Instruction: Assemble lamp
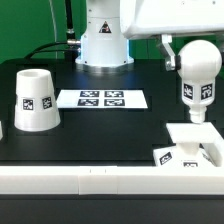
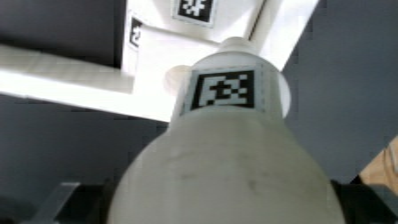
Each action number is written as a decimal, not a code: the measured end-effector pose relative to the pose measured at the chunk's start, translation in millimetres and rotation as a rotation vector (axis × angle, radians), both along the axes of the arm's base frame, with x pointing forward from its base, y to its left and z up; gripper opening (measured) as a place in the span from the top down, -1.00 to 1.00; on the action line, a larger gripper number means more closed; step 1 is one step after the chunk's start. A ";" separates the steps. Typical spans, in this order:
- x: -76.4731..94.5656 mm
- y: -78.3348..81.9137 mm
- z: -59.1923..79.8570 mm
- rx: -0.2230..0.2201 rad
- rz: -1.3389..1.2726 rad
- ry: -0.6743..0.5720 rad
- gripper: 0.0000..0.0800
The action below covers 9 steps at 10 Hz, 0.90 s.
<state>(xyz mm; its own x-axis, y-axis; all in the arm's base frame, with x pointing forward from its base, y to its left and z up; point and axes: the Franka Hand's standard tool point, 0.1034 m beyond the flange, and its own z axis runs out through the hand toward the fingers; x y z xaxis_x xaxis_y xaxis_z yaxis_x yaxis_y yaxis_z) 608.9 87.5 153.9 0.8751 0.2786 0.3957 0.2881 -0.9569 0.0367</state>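
Observation:
My gripper (image 1: 188, 47) is shut on the round head of the white bulb (image 1: 197, 80). It holds the bulb upright with its narrow stem pointing down, just above the flat square base (image 1: 190, 137) at the exterior view's front right. In the wrist view the bulb (image 2: 222, 150) fills most of the picture, with its tag facing the camera. The base (image 2: 169, 45) shows beyond the bulb's tip. I cannot tell whether the stem touches the base. The tapered shade (image 1: 35, 100) stands alone at the exterior view's left.
The marker board (image 1: 102, 99) lies flat on the black table between the shade and the bulb. The robot's white pedestal (image 1: 104, 40) stands behind it. A white rim (image 1: 80, 180) runs along the table's front edge.

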 end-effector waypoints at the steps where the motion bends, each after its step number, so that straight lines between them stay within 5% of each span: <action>1: 5.1 -2.6 6.0 -0.015 0.028 -0.010 -0.45; 7: 6.9 -2.6 4.6 -0.022 0.046 -0.011 -0.45; 9: 14.1 -3.8 2.4 -0.069 0.143 -0.021 -0.45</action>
<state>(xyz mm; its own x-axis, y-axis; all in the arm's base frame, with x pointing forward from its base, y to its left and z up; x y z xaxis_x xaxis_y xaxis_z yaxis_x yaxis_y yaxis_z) 623.0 83.7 156.3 0.8159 0.4273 0.3895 0.4201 -0.9010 0.1083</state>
